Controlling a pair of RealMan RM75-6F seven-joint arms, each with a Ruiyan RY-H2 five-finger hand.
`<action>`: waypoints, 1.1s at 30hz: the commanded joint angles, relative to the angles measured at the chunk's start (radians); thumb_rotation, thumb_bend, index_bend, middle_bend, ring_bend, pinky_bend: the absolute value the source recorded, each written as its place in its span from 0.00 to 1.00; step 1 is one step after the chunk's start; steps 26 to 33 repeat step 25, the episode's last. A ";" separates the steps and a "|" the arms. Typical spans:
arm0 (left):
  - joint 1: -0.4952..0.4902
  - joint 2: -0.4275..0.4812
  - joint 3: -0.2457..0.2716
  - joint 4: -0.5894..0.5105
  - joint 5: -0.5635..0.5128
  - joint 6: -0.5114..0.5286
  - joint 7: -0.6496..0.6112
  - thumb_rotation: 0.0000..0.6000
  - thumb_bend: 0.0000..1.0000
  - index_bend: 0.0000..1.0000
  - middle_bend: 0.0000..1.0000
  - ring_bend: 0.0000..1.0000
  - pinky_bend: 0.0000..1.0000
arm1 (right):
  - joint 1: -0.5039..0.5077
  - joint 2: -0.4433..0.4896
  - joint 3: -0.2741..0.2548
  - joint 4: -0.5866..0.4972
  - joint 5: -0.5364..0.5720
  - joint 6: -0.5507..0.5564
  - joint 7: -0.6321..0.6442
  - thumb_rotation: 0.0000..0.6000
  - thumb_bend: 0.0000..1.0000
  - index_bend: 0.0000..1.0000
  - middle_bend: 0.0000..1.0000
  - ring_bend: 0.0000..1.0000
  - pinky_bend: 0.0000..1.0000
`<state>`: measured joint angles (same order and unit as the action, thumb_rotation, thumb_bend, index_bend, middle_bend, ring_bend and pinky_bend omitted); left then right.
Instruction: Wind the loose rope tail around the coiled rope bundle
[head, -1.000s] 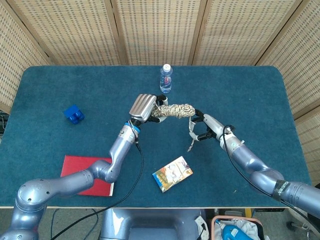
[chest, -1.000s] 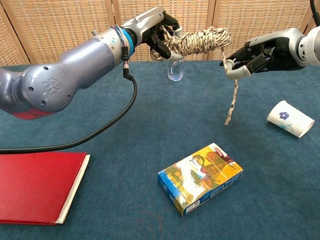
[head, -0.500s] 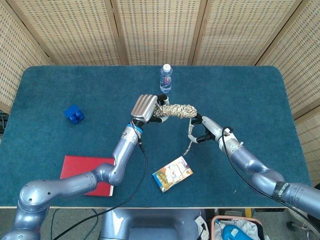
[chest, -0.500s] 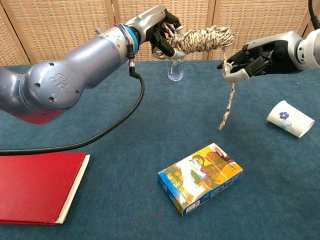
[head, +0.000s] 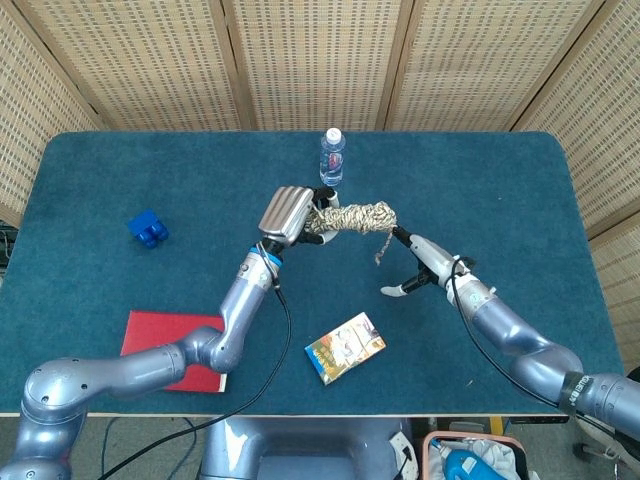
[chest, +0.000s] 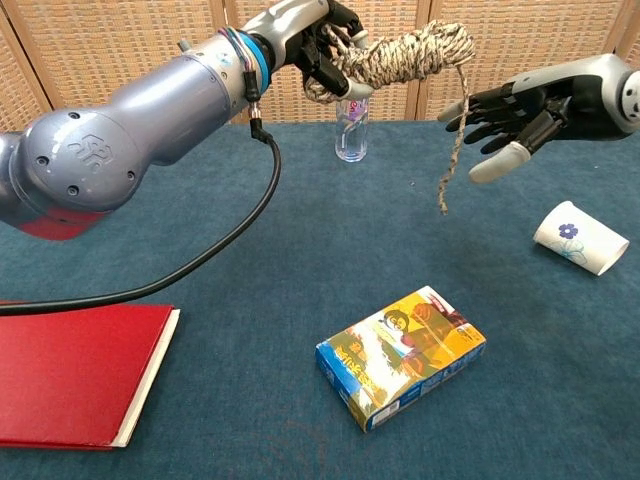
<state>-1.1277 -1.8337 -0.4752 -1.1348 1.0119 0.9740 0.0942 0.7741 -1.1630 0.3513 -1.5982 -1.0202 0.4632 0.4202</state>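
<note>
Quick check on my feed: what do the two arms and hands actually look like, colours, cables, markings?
Both arms have glossy silver-grey rounded shells. The left arm has a black cable looping off its wrist, a blue ring there and a faint embossed logo. The left hand has a ribbed silver back and dark fingers. The right hand is grey and black with pale fingertips. The right arm carries a thin black cable and a black lettered band.

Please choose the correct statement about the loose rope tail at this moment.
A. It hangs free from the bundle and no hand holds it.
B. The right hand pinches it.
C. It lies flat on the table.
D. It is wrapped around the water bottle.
A: the loose rope tail dangles from the coiled rope bundle that the left hand holds up, while the right hand is beside it with fingers spread, holding nothing.
</note>
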 joint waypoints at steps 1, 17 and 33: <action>0.021 0.049 -0.010 -0.078 0.008 0.032 0.020 1.00 0.59 0.76 0.59 0.53 0.62 | -0.097 0.045 -0.047 -0.017 -0.108 0.167 -0.066 1.00 0.00 0.06 0.00 0.00 0.00; 0.068 0.160 -0.004 -0.271 -0.008 0.086 0.105 1.00 0.59 0.76 0.59 0.53 0.62 | -0.331 -0.100 -0.218 0.402 -0.488 0.735 -0.117 1.00 0.00 0.06 0.00 0.00 0.00; 0.082 0.189 0.000 -0.305 -0.017 0.098 0.116 1.00 0.59 0.76 0.59 0.53 0.62 | -0.385 -0.104 -0.264 0.446 -0.533 0.828 -0.182 1.00 0.00 0.06 0.00 0.00 0.00</action>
